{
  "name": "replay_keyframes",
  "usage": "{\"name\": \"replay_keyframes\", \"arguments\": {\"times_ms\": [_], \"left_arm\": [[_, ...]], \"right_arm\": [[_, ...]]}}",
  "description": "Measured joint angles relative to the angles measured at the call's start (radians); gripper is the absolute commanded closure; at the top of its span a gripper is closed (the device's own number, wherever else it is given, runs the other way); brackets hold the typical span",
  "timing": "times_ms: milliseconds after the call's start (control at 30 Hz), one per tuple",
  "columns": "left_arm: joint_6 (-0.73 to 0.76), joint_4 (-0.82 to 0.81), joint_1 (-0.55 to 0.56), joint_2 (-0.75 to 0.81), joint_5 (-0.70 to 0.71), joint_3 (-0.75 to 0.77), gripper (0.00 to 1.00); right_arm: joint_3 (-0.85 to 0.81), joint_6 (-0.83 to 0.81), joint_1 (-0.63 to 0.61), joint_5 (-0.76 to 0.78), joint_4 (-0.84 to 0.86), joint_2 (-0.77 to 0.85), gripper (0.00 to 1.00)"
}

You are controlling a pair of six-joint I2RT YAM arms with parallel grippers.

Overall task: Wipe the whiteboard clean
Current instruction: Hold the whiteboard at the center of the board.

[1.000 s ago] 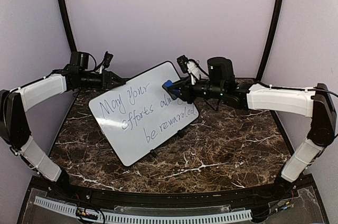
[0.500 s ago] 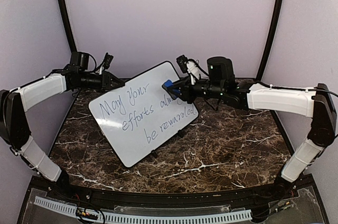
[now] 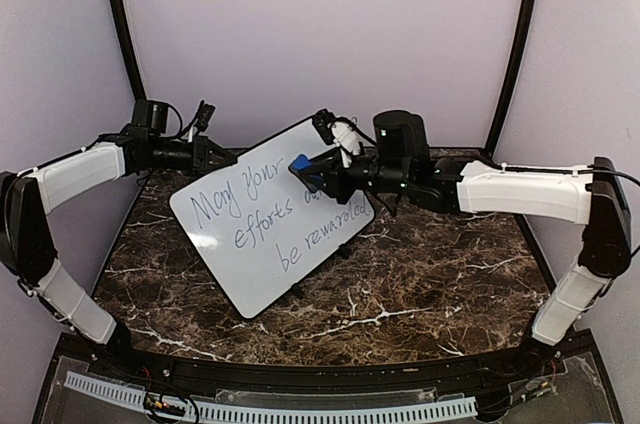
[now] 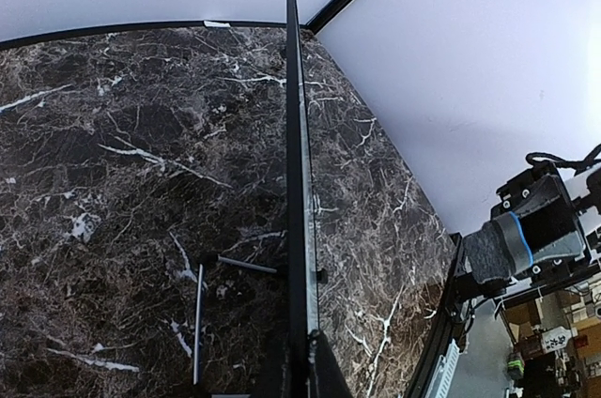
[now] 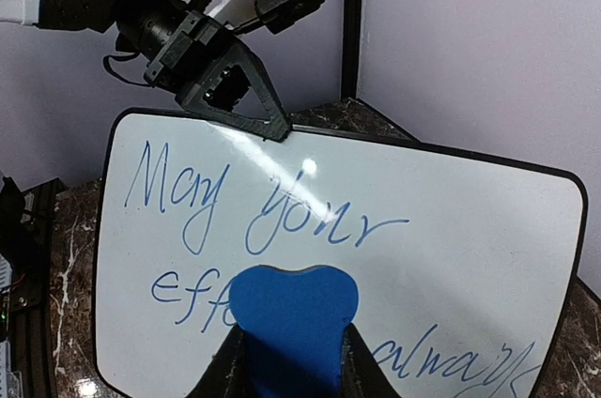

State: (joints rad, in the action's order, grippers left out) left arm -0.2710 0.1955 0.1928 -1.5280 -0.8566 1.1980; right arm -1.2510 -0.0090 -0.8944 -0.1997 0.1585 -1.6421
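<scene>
Both were clenched: left end effector [image 3: 216, 152] steadying the whiteboard [image 3: 262, 254] by its far edge, right end effector [image 5: 293, 360] holding a blue eraser [image 5: 293, 315] to the writing [image 3: 236, 194].

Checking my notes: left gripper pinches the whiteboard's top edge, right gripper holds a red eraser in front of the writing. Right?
Wrong colour: the eraser in the right gripper is blue, not red, as the right wrist view shows. The left gripper does pinch the top edge of the whiteboard.
</scene>
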Motion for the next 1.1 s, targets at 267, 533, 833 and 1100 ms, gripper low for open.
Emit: {"name": "replay_keyframes", "arguments": {"times_ms": [267, 533, 833, 1100], "left_arm": [[-0.032, -0.066, 0.001, 0.032, 0.003, -0.056, 1.0], [-0.066, -0.101, 0.002, 0.044, 0.0, -0.082, 1.0], [-0.086, -0.119, 0.002, 0.049, 0.0, -0.093, 1.0], [-0.092, -0.119, 0.004, 0.051, 0.003, -0.094, 1.0]], "right_arm": [[-0.188, -0.084, -0.166, 0.189, -0.004, -0.171, 0.78], [-0.38, -0.127, -0.305, 0.381, -0.051, -0.344, 0.78], [-0.539, -0.147, -0.356, 0.463, -0.098, -0.454, 0.77], [-0.648, -0.147, -0.356, 0.47, -0.123, -0.533, 0.77]]}}
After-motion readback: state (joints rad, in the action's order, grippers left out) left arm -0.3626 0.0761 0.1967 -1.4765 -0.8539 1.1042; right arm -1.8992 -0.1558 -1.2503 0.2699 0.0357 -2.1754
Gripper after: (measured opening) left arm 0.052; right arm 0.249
